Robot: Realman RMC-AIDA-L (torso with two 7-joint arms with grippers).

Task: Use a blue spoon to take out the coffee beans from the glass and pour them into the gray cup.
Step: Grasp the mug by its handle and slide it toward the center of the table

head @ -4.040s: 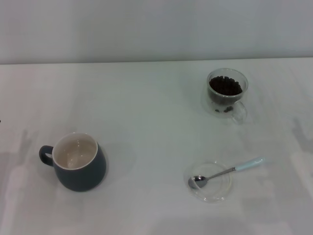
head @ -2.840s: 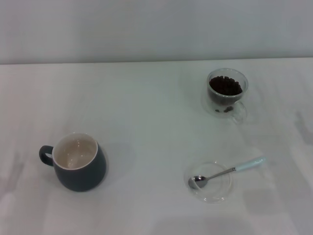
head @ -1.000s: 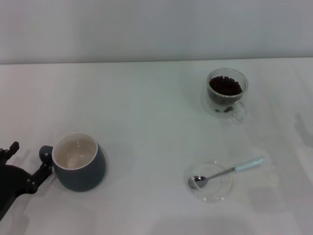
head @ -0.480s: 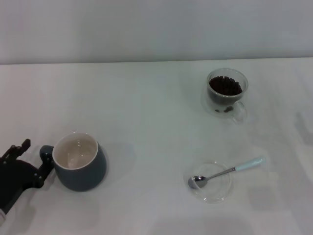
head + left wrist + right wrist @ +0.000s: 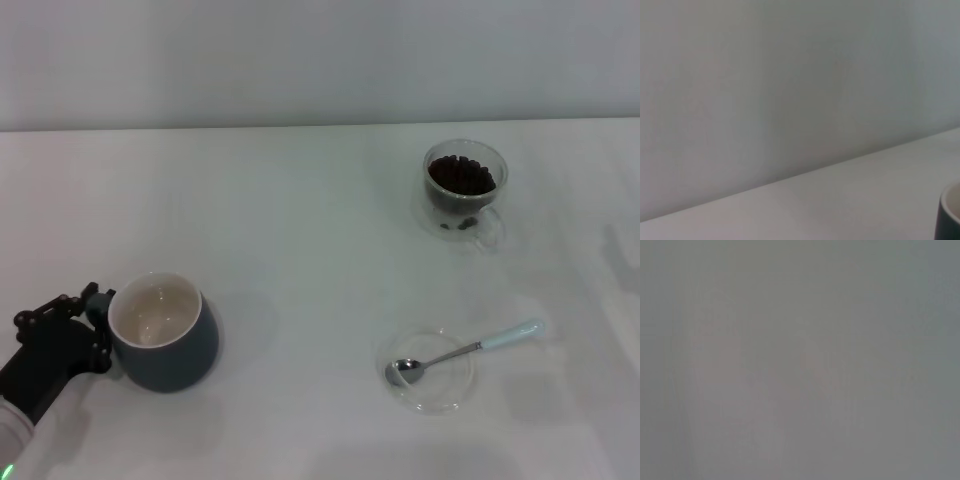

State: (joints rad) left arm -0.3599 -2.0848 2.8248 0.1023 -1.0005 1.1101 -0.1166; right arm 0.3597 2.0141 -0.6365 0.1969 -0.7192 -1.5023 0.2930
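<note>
The gray cup (image 5: 165, 335) stands at the near left of the white table, cream inside, its handle pointing left. My left gripper (image 5: 88, 325) is at that handle, partly closed and closing, with one finger on each side of it; whether it touches is unclear. An edge of the cup also shows in the left wrist view (image 5: 950, 215). The glass (image 5: 465, 190) stands at the far right with the coffee beans (image 5: 461, 176) heaped in it. The blue spoon (image 5: 470, 348) lies at the near right, its bowl on a saucer. My right gripper is out of view.
A flat clear glass saucer (image 5: 432, 375) lies under the spoon's bowl. The white table (image 5: 300, 230) ends at a pale wall at the back. The right wrist view shows only a plain gray surface.
My left arm came in from the lower left edge and moved right and down to the gray cup's handle. The cup, glass and spoon have not moved.
</note>
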